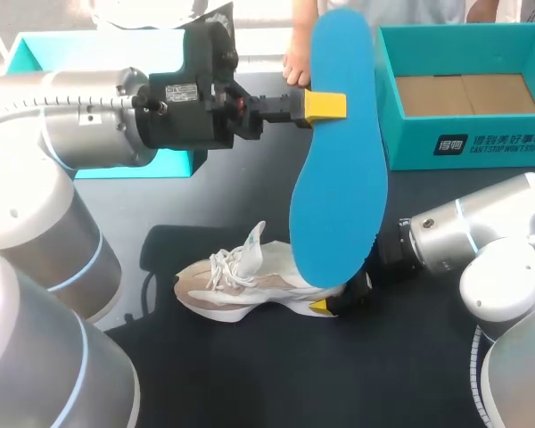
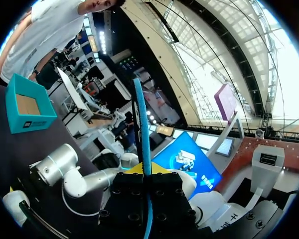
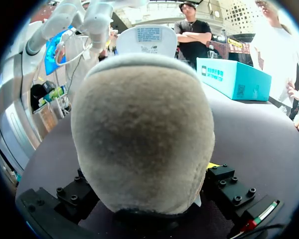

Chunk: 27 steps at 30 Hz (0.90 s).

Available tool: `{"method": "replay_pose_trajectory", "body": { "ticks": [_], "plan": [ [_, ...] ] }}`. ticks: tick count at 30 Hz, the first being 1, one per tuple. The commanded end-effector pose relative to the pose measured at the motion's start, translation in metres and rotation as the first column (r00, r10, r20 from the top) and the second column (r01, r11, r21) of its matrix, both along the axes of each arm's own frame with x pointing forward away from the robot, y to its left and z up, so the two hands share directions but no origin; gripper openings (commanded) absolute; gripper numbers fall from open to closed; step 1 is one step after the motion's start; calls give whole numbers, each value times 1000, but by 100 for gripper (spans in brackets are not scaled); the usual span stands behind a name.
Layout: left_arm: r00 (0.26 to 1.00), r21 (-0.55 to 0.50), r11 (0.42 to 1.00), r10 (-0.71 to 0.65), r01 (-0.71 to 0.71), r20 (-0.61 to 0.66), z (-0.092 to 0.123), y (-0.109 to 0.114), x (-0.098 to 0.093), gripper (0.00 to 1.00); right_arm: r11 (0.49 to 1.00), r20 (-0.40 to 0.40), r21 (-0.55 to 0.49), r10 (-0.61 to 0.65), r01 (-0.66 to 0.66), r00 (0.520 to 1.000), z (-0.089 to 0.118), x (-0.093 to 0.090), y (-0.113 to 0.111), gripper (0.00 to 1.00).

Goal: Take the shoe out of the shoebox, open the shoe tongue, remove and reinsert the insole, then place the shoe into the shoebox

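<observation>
My left gripper (image 1: pixel 324 106) is shut on a blue insole (image 1: pixel 339 169), which it holds upright in the air above the shoe. In the left wrist view the insole (image 2: pixel 141 124) shows edge-on, rising from between the fingers. The beige and white sneaker (image 1: pixel 241 283) stands upright on the dark table, its laces facing the left arm. My right gripper (image 1: pixel 341 299) is at the heel, with its jaws wide and closed on it from both sides. The heel (image 3: pixel 142 139) fills the right wrist view between the fingers (image 3: pixel 222 179). At the back right stands the open teal shoebox (image 1: pixel 468 143).
A second teal box piece (image 1: pixel 36 55) sits at the back left behind my left arm and shows as the teal box (image 3: pixel 231 77) beyond the shoe. A person's hand (image 1: pixel 296 67) rests at the table's far edge, close to the insole's top.
</observation>
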State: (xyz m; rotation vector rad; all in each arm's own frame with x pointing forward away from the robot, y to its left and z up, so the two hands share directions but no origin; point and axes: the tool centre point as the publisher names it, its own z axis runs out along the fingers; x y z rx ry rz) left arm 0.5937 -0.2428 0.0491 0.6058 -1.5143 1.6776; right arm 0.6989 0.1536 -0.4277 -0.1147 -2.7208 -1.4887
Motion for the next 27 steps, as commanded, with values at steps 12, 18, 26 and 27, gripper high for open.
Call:
{"method": "replay_pose_trajectory", "body": {
  "ticks": [12,18,26,27],
  "plan": [
    [1000,-1,1000,8,-8,-2,0,-1,-4,0,1000,16,-30,9,-9,1000,6,6,-12,100],
    [1000,-1,1000,8,-8,-2,0,-1,-4,0,995,17,-101,14,-13,1000,17,9,-26,100],
    [1000,-1,1000,8,-8,-2,0,-1,-4,0,983,-23,-176,48,-51,999,22,10,-30,100],
    [1000,-1,1000,8,-8,-2,0,-1,-4,0,981,-26,-189,49,-53,998,23,10,-30,100]
  ]
}}
